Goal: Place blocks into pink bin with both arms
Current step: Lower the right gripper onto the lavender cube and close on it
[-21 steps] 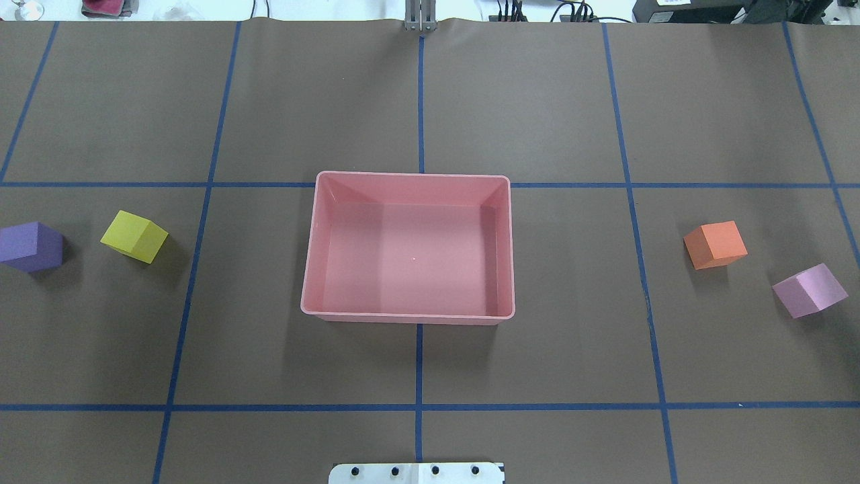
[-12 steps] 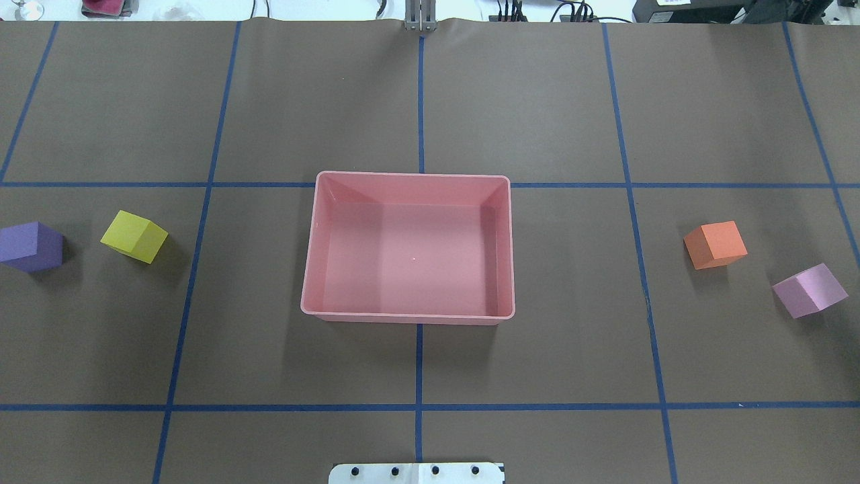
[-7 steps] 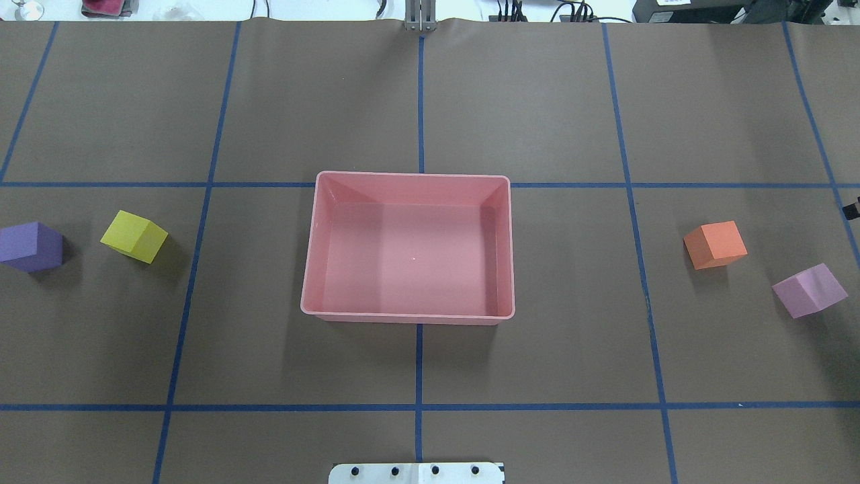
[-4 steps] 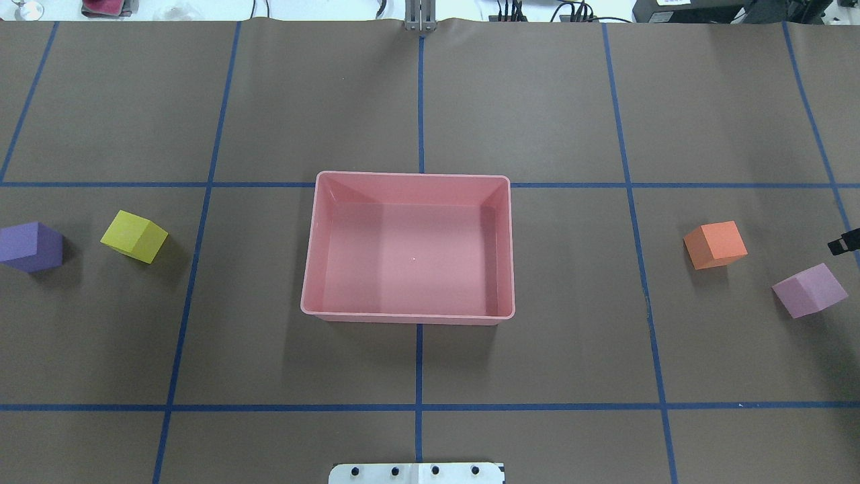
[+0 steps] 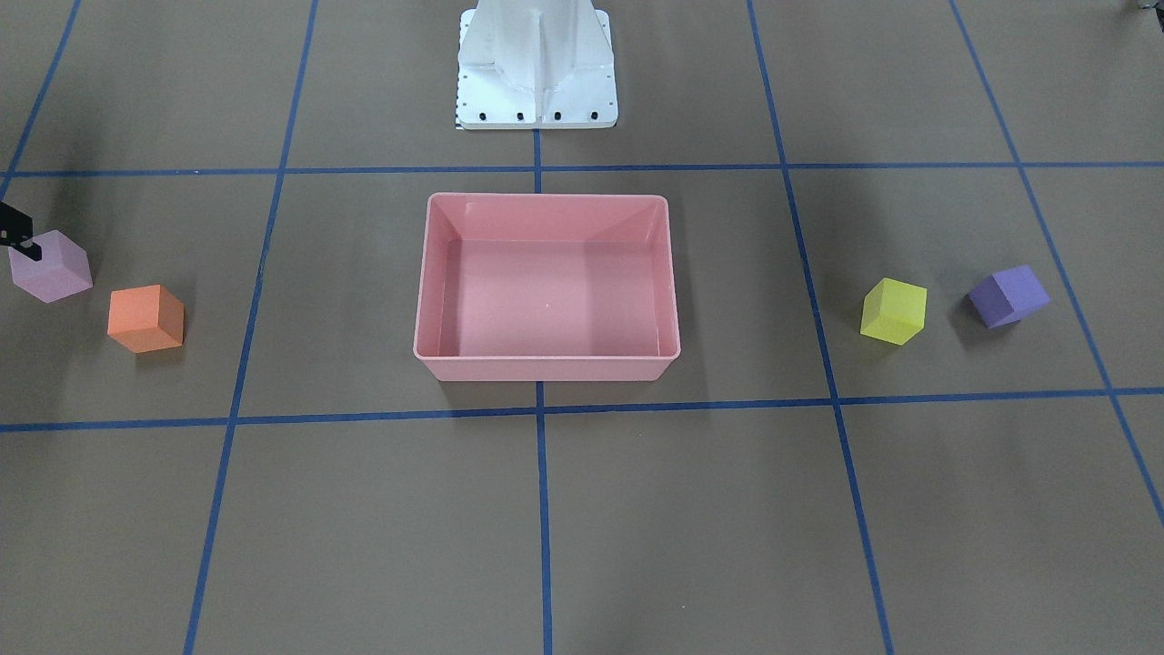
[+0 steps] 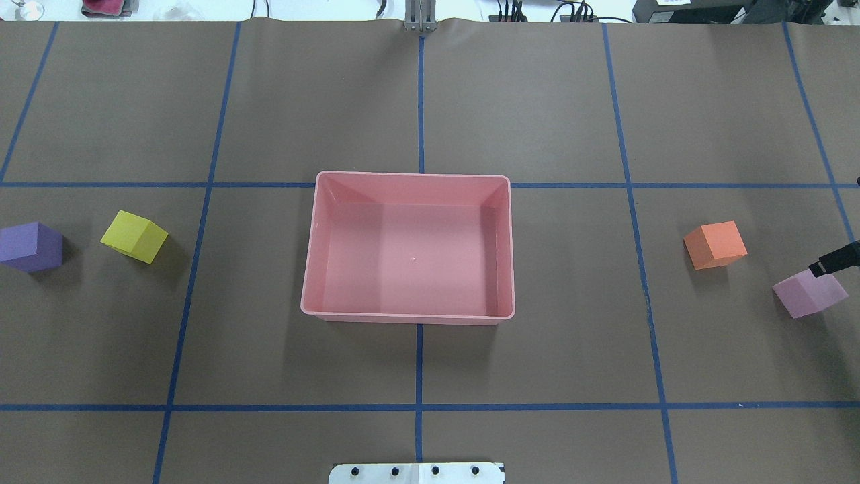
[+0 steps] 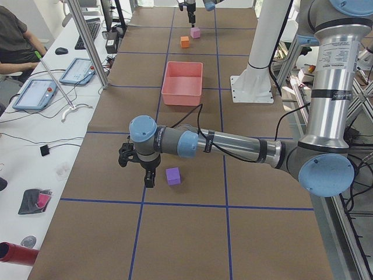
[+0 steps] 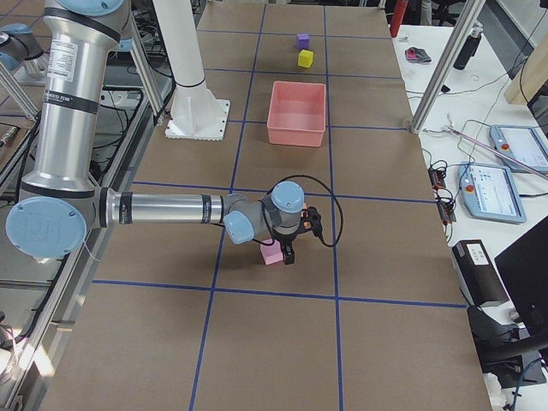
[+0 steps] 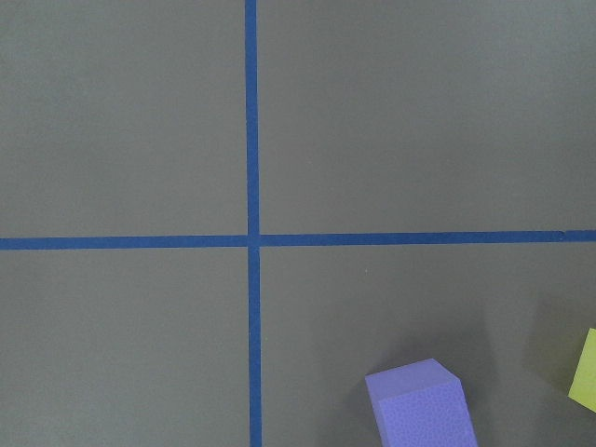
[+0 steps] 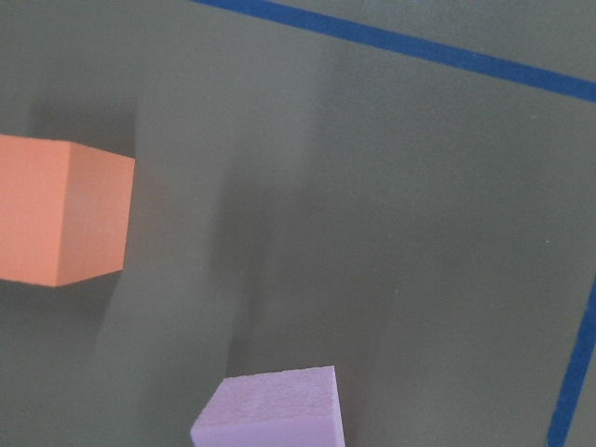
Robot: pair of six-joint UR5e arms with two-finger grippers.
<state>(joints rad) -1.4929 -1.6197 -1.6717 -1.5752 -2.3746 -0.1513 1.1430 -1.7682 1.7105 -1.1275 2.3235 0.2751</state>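
The pink bin [image 6: 410, 177] stands empty at the table's middle. The yellow block [image 6: 134, 236] and the purple block [image 6: 30, 247] lie to its left. The orange block [image 6: 716, 245] and the pink-lilac block [image 6: 809, 291] lie to its right. One black finger [image 6: 833, 260] of my right gripper [image 8: 289, 248] reaches in at the right edge, over the pink-lilac block's far corner; the fingers stand apart and hold nothing. My left gripper [image 7: 137, 171] hangs high above the table near the purple block [image 7: 172, 175]; it is open. The left wrist view shows the purple block [image 9: 419, 408] at the bottom.
The white base bracket [image 6: 416, 472] sits at the near table edge. Blue tape lines [image 6: 420, 94] grid the brown table cover. A side desk with tablets [image 7: 35, 93] and a seated person [image 7: 14, 41] runs along the far side.
My right gripper's finger has come in from the right edge and moved down to the pink-lilac block. No block and no bin has moved.
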